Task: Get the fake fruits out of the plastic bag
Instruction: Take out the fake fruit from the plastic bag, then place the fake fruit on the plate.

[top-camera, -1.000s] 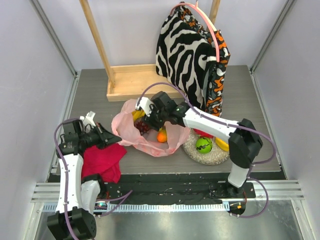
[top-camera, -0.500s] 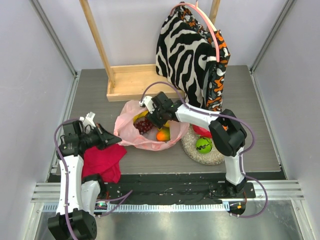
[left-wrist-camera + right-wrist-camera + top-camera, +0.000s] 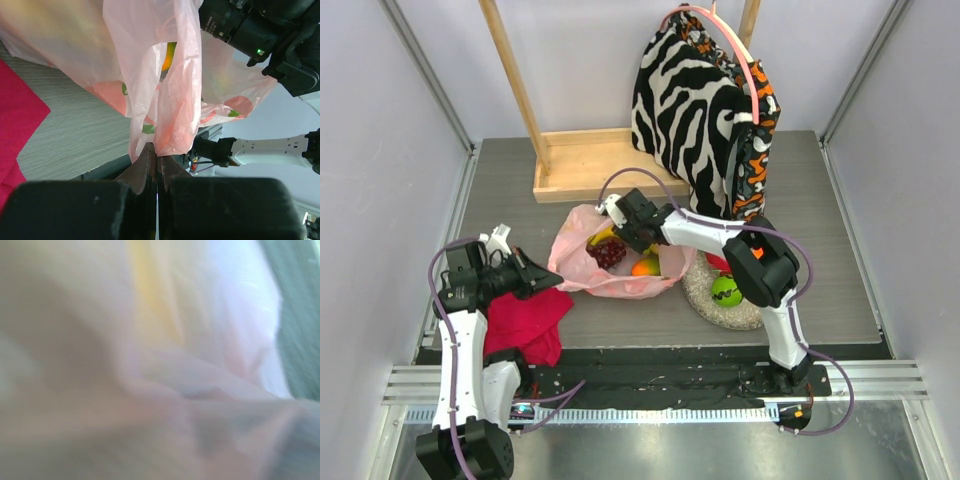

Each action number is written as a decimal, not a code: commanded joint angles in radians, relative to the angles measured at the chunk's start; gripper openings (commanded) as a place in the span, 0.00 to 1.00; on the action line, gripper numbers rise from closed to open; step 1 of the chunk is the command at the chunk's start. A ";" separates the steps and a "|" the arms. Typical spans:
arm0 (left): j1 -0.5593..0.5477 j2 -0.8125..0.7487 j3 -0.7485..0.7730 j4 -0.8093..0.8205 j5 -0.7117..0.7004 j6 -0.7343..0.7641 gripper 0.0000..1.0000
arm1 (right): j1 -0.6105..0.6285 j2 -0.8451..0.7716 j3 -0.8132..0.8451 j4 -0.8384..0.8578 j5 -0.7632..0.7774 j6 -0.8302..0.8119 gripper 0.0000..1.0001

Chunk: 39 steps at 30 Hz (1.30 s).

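The pink plastic bag lies on the table left of the silvery plate. In it I see dark red grapes, a mango and a yellow banana bunch. A green ball and a red fruit sit on the plate. My left gripper is shut on the bag's left edge, as the left wrist view shows, with the bag stretched above it. My right gripper reaches into the bag's mouth; blurred pink plastic fills its wrist view and hides the fingers.
A magenta-red cloth lies under my left arm. A wooden tray with an upright post stands at the back. A zebra-patterned fabric bag and an orange patterned bag hang behind the plate.
My right arm has folded in, its elbow swinging left over the plate, and its gripper has gone a little deeper into the bag's back left. The left gripper keeps hold of the bag.
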 commanded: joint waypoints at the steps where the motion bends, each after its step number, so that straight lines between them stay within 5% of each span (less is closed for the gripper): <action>1: 0.008 0.000 0.014 0.028 -0.002 -0.008 0.00 | -0.024 -0.169 0.037 0.012 0.076 -0.022 0.01; 8: 0.007 0.060 0.053 0.067 -0.008 -0.028 0.00 | -0.038 -0.343 0.032 0.009 0.006 0.011 0.01; 22: 0.007 0.169 0.145 0.133 -0.033 -0.058 0.00 | -0.047 -0.786 -0.190 -0.212 -0.648 -0.291 0.01; 27: 0.007 0.169 0.143 0.125 -0.030 -0.064 0.00 | -0.049 -0.872 -0.159 -0.485 -0.585 -0.507 0.01; 30: 0.007 0.169 0.140 0.128 -0.036 -0.063 0.00 | -0.062 -0.985 -0.303 -0.616 -0.482 -0.685 0.01; 39: 0.014 0.158 0.140 0.122 -0.037 -0.057 0.00 | -0.096 -1.085 -0.483 -0.718 -0.301 -1.146 0.01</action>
